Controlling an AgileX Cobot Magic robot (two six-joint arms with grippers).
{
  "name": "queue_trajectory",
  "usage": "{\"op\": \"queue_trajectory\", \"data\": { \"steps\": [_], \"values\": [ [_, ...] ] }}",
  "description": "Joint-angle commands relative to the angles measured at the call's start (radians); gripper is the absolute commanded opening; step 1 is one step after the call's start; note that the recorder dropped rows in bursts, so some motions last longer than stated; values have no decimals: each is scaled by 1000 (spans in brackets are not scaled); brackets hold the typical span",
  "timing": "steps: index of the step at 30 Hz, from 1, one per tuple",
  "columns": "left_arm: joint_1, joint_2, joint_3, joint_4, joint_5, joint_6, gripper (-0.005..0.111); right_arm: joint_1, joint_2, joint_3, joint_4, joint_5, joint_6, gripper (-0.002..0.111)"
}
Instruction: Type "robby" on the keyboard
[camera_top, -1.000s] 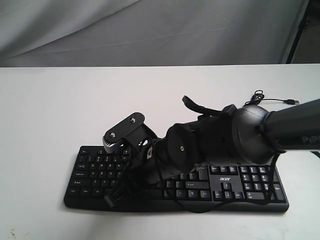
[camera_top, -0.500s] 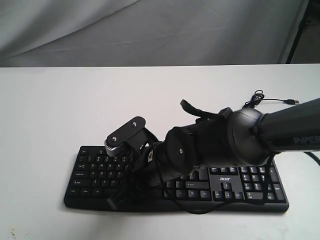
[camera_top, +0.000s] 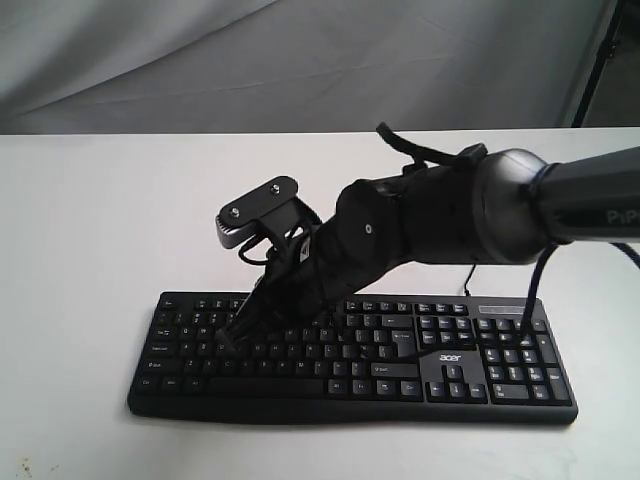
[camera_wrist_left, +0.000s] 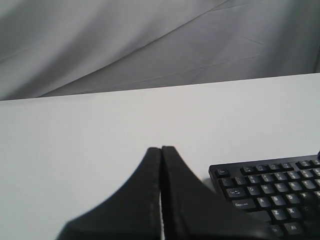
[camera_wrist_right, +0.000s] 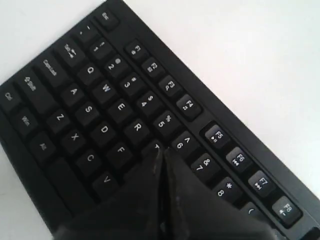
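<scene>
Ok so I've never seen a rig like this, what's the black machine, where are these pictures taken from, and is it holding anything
It is a robot with two arms. The wide picture comes from a camera off the arms: the right arm reaches over a black keyboard on a white table. The other two come from wrist cameras looking along the grippers. The right gripper is shut, its tip pointing at keys beside R. The left gripper is shut too, aimed at the table by the keyboard's end. Neither holds anything.
</scene>
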Motion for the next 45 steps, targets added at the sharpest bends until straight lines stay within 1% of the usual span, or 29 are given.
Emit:
{"op": "queue_trajectory", "data": {
  "steps": [1, 29, 34, 37, 41, 43, 45],
  "values": [
    [-6, -3, 4, 5, -7, -3, 0, -8, 33, -5, -18, -23, -1, 0],
    [-6, -3, 4, 5, -7, -3, 0, -8, 77, -5, -26, -30, -1, 0],
    [-6, -3, 4, 5, -7, -3, 0, -8, 11, -5, -36, -14, 1, 0],
    [-6, -3, 4, 5, -7, -3, 0, -8, -54, 1, -73, 23, 18, 0],
    [-6, -3, 4, 5, -7, -3, 0, -8, -182, 74, -78, 36, 28, 0],
    [-6, -3, 4, 5, -7, -3, 0, -8, -273, 165, -78, 0, 53, 0],
    [-6, -3, 4, 5, -7, -3, 0, -10, -373, 290, -78, -81, 81, 0]
  ]
}}
